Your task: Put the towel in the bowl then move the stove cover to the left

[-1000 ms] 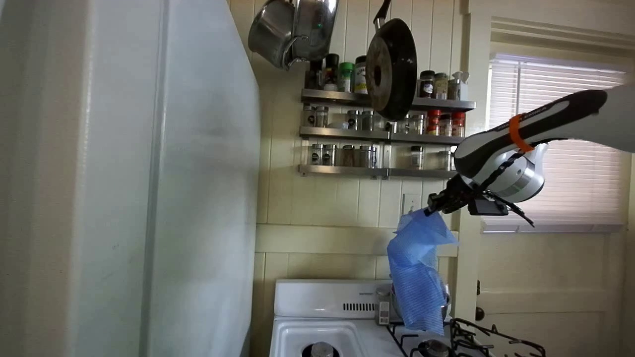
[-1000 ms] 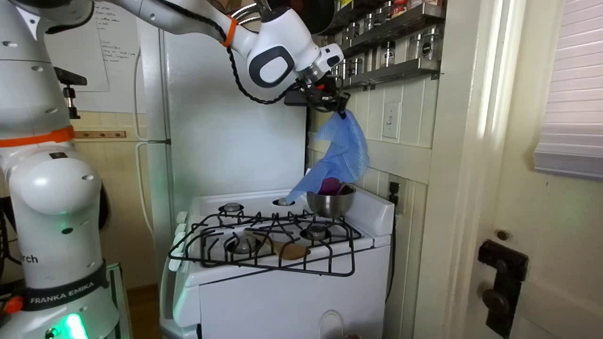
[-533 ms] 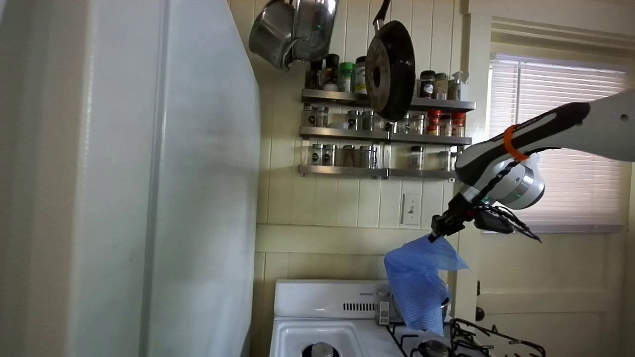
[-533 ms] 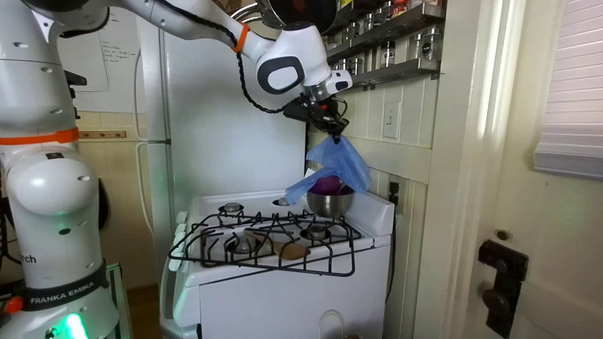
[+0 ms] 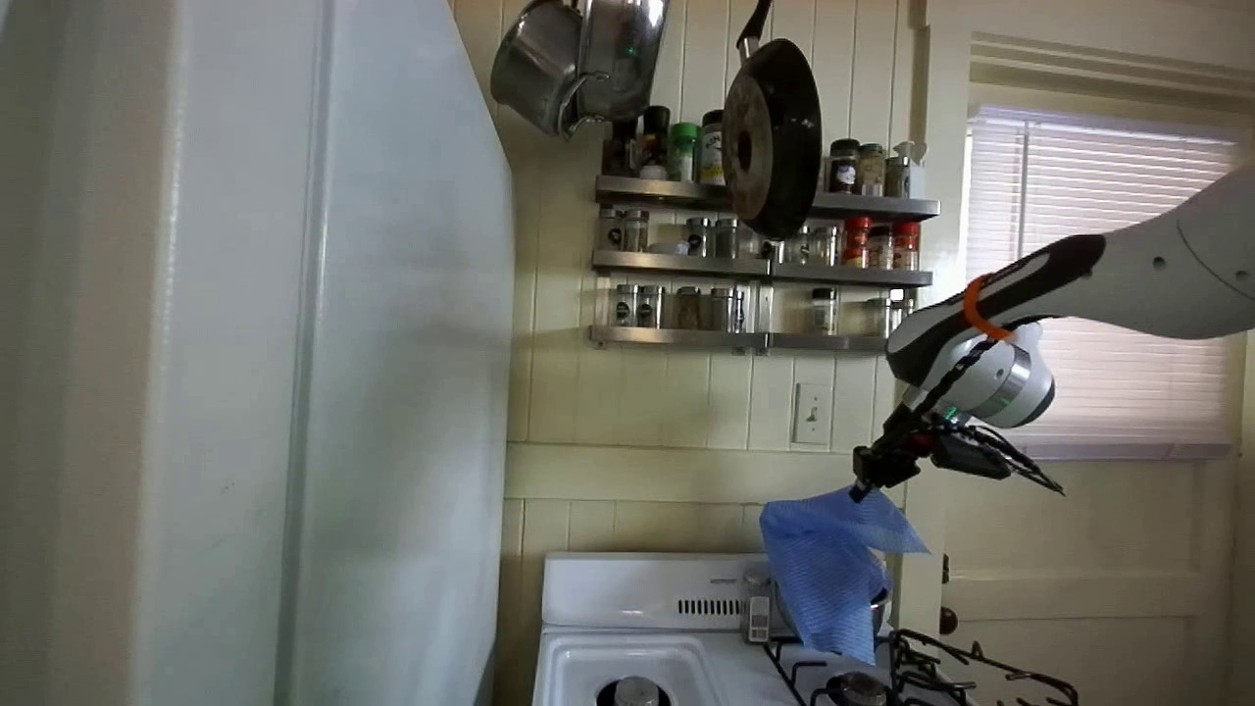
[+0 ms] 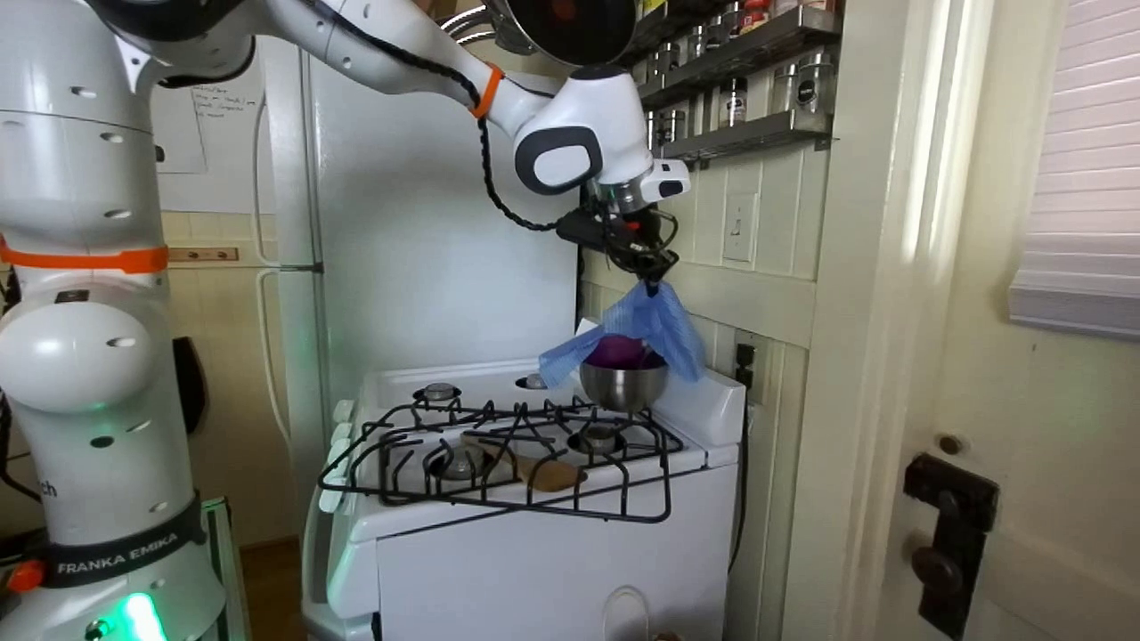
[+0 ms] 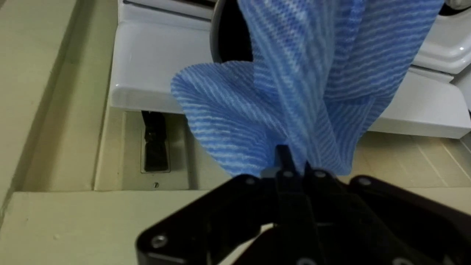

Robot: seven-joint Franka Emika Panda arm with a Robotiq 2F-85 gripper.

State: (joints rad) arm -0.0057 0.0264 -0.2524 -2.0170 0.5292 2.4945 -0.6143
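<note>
Towel (image 6: 659, 316) above or just beside the metal bowl (image 6: 623, 389) — hard to tell which — top pinched tight in the gripper (image 6: 653, 288). Not in yet; needs only letting go. Next job likely left too: black grate (image 6: 515, 435), maybe the cover, poking past an edge of the stove (image 6: 534, 552). Wall (image 6: 784, 294) near the bowl; roomier toward the fridge (image 6: 427, 223).

One gripper (image 7: 296, 163); one blue towel (image 7: 305, 84); one metal bowl (image 6: 625, 389); one purple item (image 6: 619, 352); four burners (image 6: 438, 392); grates (image 6: 515, 414), number unclear; one wooden utensil (image 6: 553, 475); in an exterior view, two pots (image 5: 534, 69) at 12 o'clock, one frying pan (image 5: 775, 137) at 1 o'clock, three shelf tiers (image 5: 677, 336)
</note>
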